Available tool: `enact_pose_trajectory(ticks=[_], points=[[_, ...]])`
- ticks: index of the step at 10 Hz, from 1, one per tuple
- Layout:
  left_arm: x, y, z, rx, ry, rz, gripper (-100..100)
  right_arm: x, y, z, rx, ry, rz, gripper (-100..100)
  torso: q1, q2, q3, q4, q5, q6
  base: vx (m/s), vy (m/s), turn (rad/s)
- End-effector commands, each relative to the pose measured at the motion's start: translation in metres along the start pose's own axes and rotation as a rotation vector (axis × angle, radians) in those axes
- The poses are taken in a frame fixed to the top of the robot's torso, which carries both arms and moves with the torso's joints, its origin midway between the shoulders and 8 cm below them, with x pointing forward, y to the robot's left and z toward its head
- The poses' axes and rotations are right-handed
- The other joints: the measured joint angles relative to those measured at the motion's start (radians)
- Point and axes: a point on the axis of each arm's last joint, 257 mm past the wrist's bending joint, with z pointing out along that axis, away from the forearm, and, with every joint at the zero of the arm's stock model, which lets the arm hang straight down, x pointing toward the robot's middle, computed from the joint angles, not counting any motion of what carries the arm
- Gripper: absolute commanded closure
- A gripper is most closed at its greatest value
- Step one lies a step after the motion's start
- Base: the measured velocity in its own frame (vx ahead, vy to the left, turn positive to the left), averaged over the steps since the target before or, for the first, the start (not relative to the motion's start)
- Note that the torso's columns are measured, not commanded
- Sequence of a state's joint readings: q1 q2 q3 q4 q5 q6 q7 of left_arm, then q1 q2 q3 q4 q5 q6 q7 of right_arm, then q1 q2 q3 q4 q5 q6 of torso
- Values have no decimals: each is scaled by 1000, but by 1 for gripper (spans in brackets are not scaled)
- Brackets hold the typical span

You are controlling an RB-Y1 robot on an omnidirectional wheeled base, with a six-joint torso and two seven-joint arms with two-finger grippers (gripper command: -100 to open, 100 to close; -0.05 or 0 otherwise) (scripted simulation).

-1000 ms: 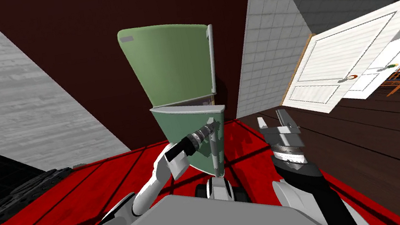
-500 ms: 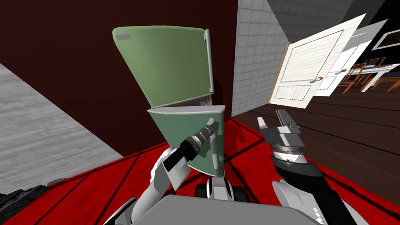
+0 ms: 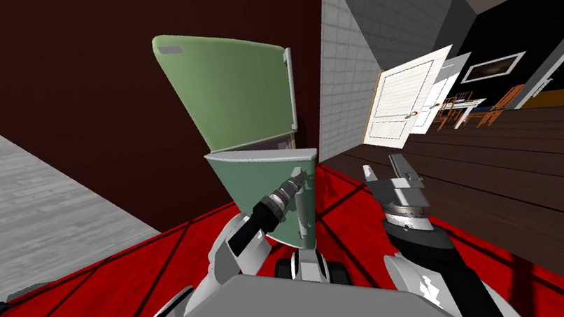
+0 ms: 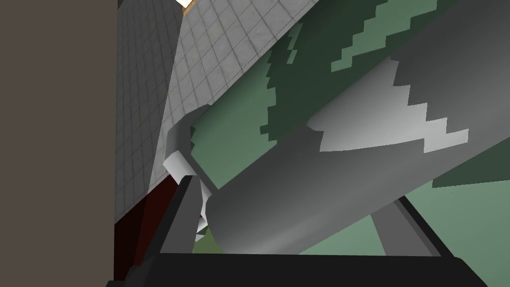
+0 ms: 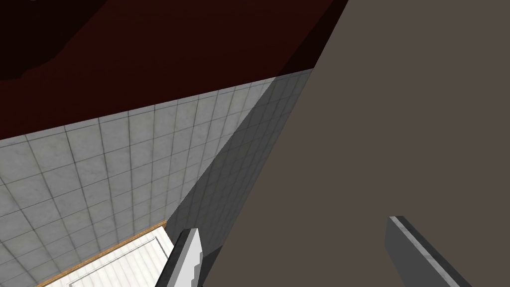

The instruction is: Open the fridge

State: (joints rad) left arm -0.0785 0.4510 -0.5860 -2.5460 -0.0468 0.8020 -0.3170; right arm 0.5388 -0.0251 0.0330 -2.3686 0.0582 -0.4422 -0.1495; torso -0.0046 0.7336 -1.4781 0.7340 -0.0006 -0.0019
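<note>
My left gripper (image 3: 297, 182) is at the front of the green fridge (image 3: 232, 97), on the lower door (image 3: 252, 182), and its two fingers are spread wide open at the grey bar handle (image 4: 348, 164). In the left wrist view the bar runs slantwise across the gap between them, with green door showing between it and the right finger. The handle stands upright along the edge of the fridge that lies toward my right, so its long axis runs floor to ceiling and crosses my fingers at a slant. That is not yet the grip I want for a sideways pull. The lower door already stands a little proud of the fridge body: a thin gap shows along its top edge, under the upper door (image 3: 226, 84), which sits flush with its own handle (image 3: 291, 87) on the same edge. With both handles on that edge, I judge the hinges to be on the fridge's other edge, toward my left. The coming pull therefore cannot be straight back; it has to follow an arc, out from the fridge toward me and round to my left, with my wrist turning so the fingers do not twist off the bar. My right gripper (image 3: 383, 168) is raised just right of the fridge, fingers spread apart and holding nothing. It is near the door's free edge, so I would watch that the door does not strike it.
</note>
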Motion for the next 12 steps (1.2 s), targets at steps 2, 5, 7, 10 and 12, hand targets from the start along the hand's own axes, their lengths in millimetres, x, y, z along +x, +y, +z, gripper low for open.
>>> enact_pose_trajectory(ticks=[2, 5, 7, 10, 12], points=[[3, -3, 2, 7, 4, 8, 100, 0, 0, 0, 0, 0, 0, 0, 2, -1, -1, 1, 0, 2, -47, 60, -38], [12, -12, 6, 36, 35, 7, 100, 0, 0, 0, 0, 0, 0, 0, 13, 6, 4, 2, 4, 0, -141, 209, -143], [17, -17, 8, 50, 50, 7, 100, 0, 0, 0, 0, 0, 0, 0, 11, 2, 1, 2, 3, -2, -162, 187, -103], [27, -25, 12, 77, 81, 6, 100, 0, 0, 0, 0, 0, 0, 0, 14, 5, 3, 2, 4, -2, -166, 176, -100], [32, -29, 14, 91, 97, 7, 100, 0, 0, 0, 0, 0, 0, 0, 9, 5, 4, 1, 3, 0, -157, 183, -138]])
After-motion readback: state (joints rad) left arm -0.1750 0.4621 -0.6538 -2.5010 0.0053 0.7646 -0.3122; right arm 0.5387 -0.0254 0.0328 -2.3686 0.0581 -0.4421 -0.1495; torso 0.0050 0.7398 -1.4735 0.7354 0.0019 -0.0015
